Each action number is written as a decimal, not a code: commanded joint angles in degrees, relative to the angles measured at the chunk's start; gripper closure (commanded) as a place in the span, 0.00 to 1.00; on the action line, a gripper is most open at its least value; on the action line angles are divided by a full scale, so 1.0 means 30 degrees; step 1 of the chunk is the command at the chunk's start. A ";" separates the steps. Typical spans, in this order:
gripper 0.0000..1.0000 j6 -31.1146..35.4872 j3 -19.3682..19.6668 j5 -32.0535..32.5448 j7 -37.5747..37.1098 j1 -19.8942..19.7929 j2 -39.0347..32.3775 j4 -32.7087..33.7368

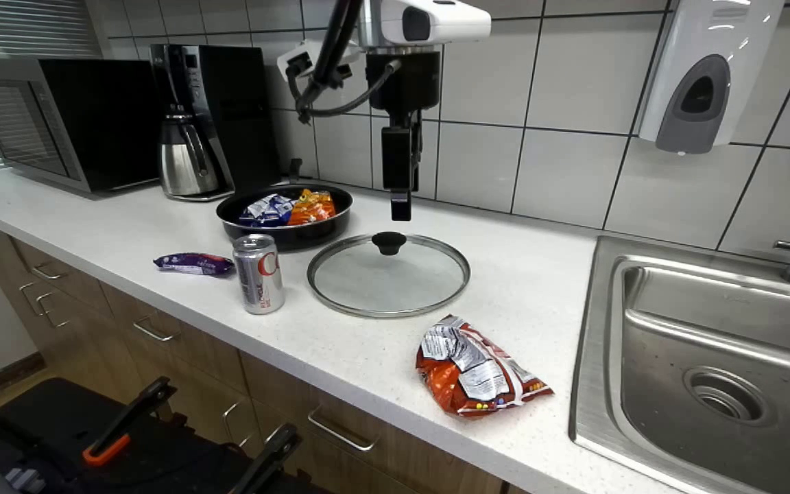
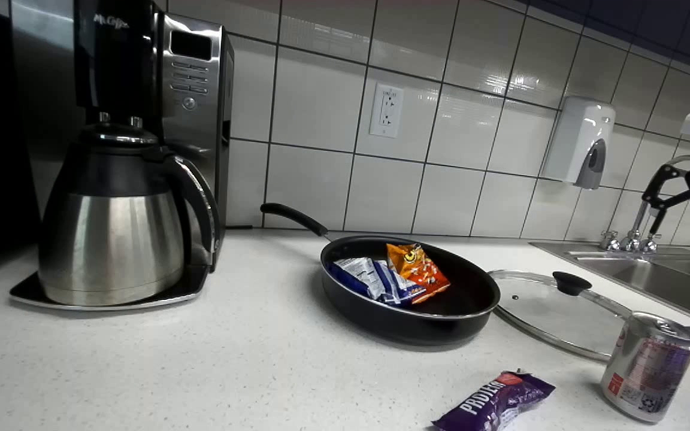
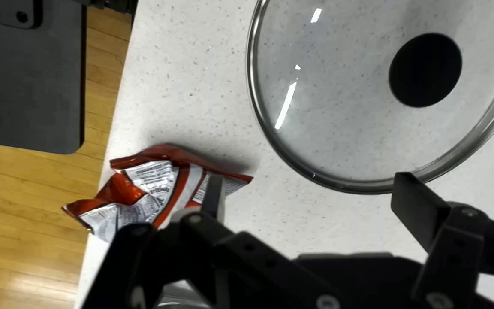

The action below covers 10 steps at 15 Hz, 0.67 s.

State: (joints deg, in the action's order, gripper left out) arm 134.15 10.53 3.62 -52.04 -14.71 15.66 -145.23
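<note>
My gripper (image 1: 402, 200) is open and empty above the white counter. In the wrist view its fingers (image 3: 308, 186) stand wide apart, with bare counter between them. It is nearest the round glass lid (image 1: 367, 281), which lies flat with its black knob up. The red snack bag (image 1: 470, 374) lies near the counter's front edge, partly behind one finger in the wrist view (image 3: 152, 184). A silver can (image 1: 258, 274) stands upright beside the lid. A purple protein bar (image 2: 495, 404) lies near the can. The black pan (image 2: 405, 326) holds a blue bag (image 2: 369, 278) and an orange bag (image 2: 420, 272).
A steel sink (image 1: 590, 384) is set in the counter beyond the red bag. A coffee maker (image 2: 195, 120) with a steel carafe (image 2: 111, 245) and a microwave (image 1: 100, 123) stand past the pan. A soap dispenser (image 1: 710, 75) hangs on the tiled wall.
</note>
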 commanded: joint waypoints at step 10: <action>0.00 0.1583 0.1113 0.0458 -0.3568 -0.3932 -0.0516 -0.1079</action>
State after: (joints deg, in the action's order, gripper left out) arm 136.71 13.79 3.85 -59.99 -25.06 16.09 -148.75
